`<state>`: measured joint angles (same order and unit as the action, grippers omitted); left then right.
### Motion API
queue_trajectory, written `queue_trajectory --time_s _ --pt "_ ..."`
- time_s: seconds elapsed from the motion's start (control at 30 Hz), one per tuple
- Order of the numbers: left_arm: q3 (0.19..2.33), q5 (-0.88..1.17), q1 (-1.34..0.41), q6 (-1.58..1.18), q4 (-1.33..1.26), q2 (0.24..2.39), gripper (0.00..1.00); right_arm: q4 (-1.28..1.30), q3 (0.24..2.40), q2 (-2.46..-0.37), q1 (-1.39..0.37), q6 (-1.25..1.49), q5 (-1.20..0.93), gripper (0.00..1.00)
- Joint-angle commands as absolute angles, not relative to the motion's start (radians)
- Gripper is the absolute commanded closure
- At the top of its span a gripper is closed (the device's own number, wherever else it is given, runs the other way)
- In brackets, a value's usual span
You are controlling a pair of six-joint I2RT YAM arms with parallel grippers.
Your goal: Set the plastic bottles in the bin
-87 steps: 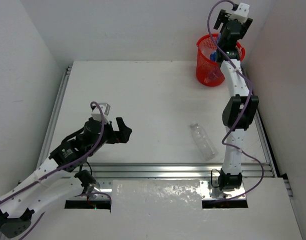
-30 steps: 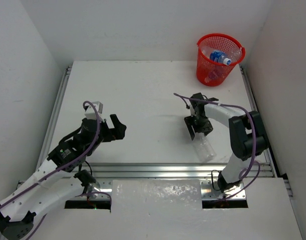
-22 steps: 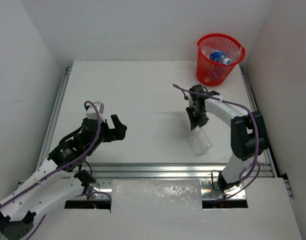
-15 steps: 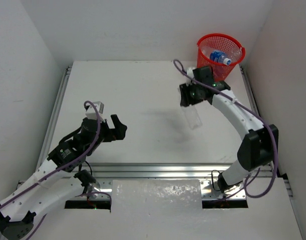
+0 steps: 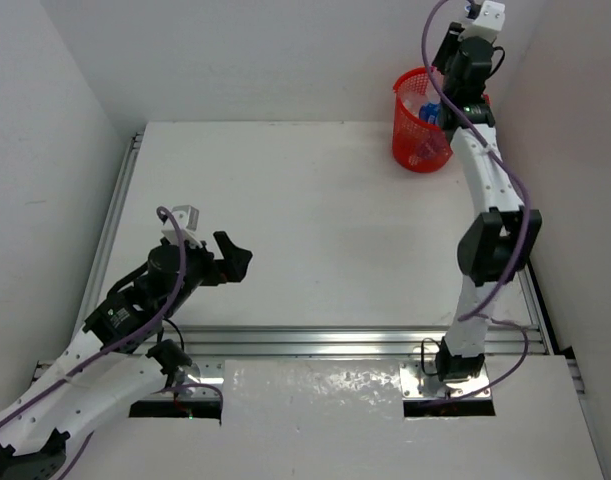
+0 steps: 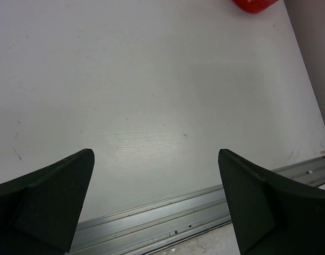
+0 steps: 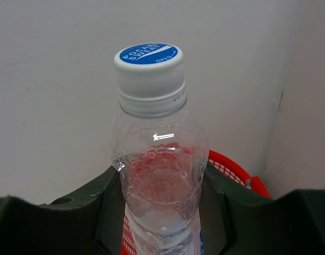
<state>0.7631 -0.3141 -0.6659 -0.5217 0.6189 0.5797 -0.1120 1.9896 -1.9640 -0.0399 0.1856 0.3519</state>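
Note:
My right gripper (image 7: 159, 186) is shut on a clear unlabelled plastic bottle (image 7: 161, 159). The bottle stands upright between the pads, its white cap with a blue top (image 7: 150, 62) uppermost. Just below and behind it shows the bin's red rim (image 7: 234, 169). In the top view the right gripper (image 5: 453, 58) hangs high over the red mesh bin (image 5: 417, 140) at the back right. A blue-labelled bottle (image 5: 428, 112) lies inside the bin. My left gripper (image 5: 235, 258) is open over the table's left half, with nothing between its fingers (image 6: 45, 202).
An aluminium rail (image 5: 315, 340) runs along the table's near edge, and another along the left side (image 5: 110, 230). White walls close in at the back and on both sides. The bin (image 6: 255, 4) shows at the top edge of the left wrist view.
The right gripper closed on the bottle lying on the table at front right, lifted it and swung it back and up over the bin. The left arm barely moved.

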Motion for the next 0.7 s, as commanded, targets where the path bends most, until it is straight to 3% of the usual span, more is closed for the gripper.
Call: queue_trajectory --time_s 0.0,0.3,0.67 --pt "0.755 -0.265 -0.653 -0.495 0.56 0.575 0.0 -0.319 2.166 -2.075 -0.057 0.149 0.442 1.0" --pt "0.75 -0.249 -0.655 -0.489 0.552 0.557 0.0 -0.532 2.312 -2.268 -0.045 0.069 0.35 1.0" --pt "0.746 -0.216 -0.653 -0.476 0.538 0.548 0.0 -0.571 2.259 -2.401 0.026 0.094 0.147 0.97"
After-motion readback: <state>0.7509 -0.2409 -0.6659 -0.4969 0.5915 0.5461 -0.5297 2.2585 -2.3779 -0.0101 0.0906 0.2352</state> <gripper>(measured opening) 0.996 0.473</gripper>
